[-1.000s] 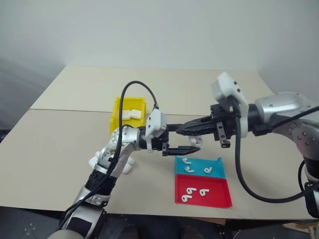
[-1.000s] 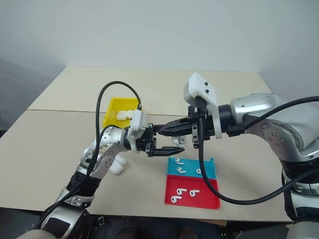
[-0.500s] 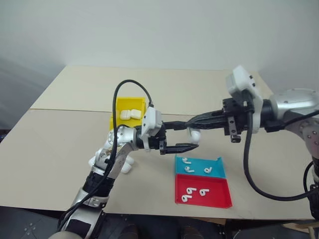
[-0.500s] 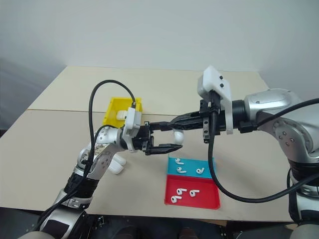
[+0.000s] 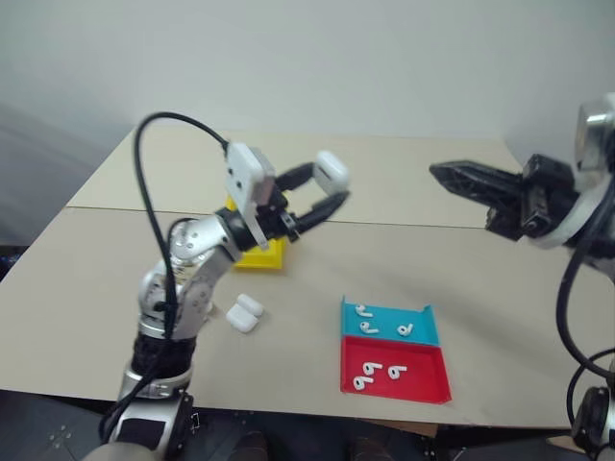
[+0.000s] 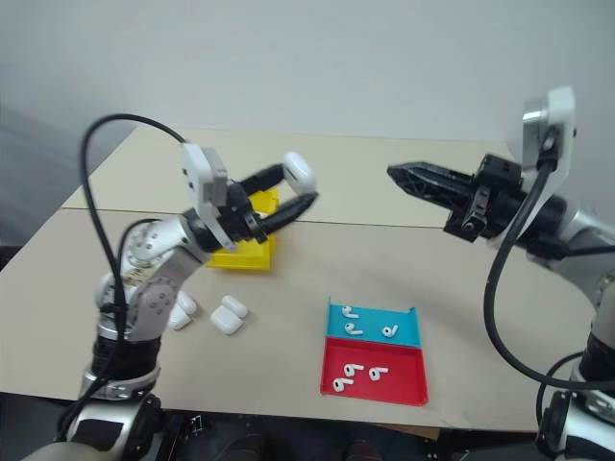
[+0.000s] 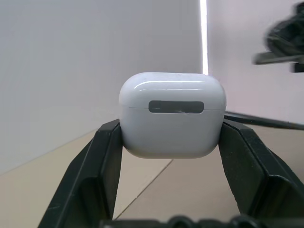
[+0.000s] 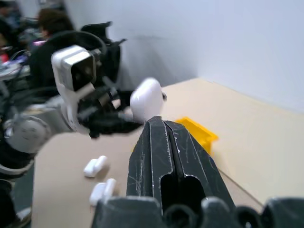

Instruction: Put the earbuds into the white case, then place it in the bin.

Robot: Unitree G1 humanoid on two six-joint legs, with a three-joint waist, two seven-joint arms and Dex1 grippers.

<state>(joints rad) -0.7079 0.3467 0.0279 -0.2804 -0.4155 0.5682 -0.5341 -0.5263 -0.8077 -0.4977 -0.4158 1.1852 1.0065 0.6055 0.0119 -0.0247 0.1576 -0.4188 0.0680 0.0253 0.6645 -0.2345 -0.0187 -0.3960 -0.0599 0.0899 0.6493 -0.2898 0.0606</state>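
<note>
Nearest, the red tray (image 5: 396, 371) and blue tray (image 5: 389, 321) each hold earbuds (image 5: 362, 382), with spare cases (image 5: 243, 312) lying to their left. Farther back, the left gripper (image 5: 325, 188) clamps the white case (image 5: 331, 171), lid closed, in mid-air beside the bin (image 5: 261, 252). The left wrist view shows a grey panel on the case, possibly a label. The right gripper (image 6: 399, 174) hangs well apart, fingers pressed together, empty.

No readable text, label, brand name, number or sign appears on any object; the grey oblong patch on the white case (image 7: 172, 114) is blank.
</note>
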